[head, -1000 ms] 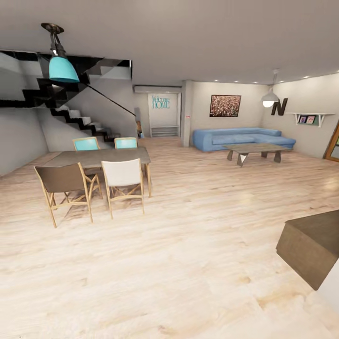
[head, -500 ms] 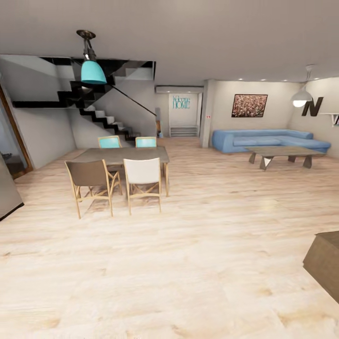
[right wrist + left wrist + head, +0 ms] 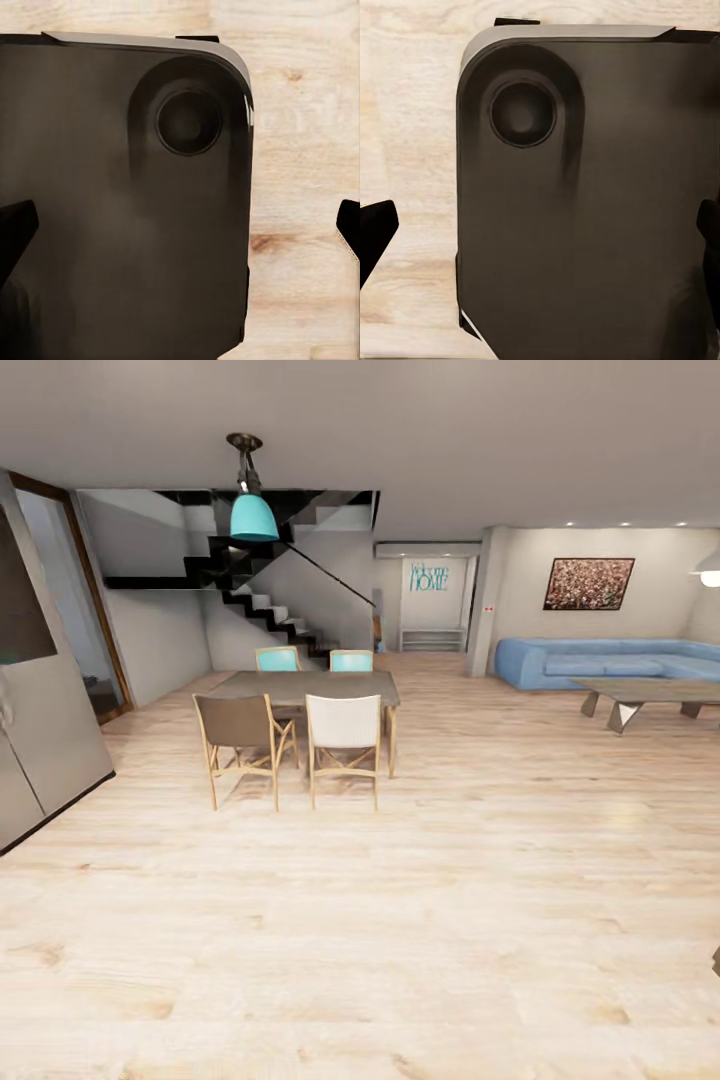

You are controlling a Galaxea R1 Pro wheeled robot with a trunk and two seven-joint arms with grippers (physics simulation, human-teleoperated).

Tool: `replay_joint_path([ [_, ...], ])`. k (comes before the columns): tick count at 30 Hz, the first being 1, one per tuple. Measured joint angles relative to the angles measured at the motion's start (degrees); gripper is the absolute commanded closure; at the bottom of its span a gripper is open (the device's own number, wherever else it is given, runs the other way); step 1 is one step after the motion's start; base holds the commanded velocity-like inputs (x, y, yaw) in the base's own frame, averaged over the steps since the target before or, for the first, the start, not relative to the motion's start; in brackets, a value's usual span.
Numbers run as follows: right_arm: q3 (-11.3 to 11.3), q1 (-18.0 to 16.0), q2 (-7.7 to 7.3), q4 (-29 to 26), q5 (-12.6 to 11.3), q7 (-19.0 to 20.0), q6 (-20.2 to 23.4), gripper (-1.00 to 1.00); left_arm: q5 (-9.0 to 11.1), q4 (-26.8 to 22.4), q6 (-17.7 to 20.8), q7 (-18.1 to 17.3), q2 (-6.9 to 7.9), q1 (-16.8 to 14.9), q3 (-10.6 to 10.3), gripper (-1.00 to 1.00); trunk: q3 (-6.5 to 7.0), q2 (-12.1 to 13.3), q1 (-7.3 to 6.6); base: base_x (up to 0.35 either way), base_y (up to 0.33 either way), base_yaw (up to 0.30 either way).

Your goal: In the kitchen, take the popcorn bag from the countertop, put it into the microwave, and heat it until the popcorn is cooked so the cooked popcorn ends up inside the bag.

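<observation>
Head view looks across a pale wood plank floor point(image 3: 400, 920) in an open living and dining room. Grey rectangular dining table point(image 3: 305, 687) sits mid-left with four chairs around it: brown-backed wooden chair point(image 3: 238, 735) and white-backed wooden chair point(image 3: 344, 735) on the near side, two teal-backed chairs point(image 3: 277, 659) on the far side. Teal cone pendant lamp point(image 3: 253, 515) hangs above the table. Black open staircase point(image 3: 255, 595) climbs behind it. Blue sectional sofa point(image 3: 610, 660) stands at the far right wall, grey low coffee table point(image 3: 650, 695) in front of it, dark framed picture point(image 3: 588, 583) above. Grey tall panel with a dark upper section point(image 3: 40, 710) at the left edge. Popcorn bag, countertop and microwave aren't visible from here. Left wrist view: dark rounded robot base panel with a round recess point(image 3: 577, 210) over the wood floor, left gripper point(image 3: 544, 244) spread wide, black fingertips point(image 3: 375, 232) at opposite frame edges, nothing between them. Right wrist view: same kind of dark panel point(image 3: 127, 202), right gripper point(image 3: 184, 240) likewise spread wide and empty.
</observation>
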Motion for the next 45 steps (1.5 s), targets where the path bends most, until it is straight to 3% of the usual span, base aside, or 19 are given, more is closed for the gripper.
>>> replay_joint_path([
  [45, -0.07, 0.0, 0.0, 0.0, 0.0, -0.02, 0.0, -1.0, 0.0, 0.0, 0.0, 0.0, 0.0, 0.0, 0.02, -1.0, 0.0, 0.0, 0.0, 0.0, 0.0, 0.276],
])
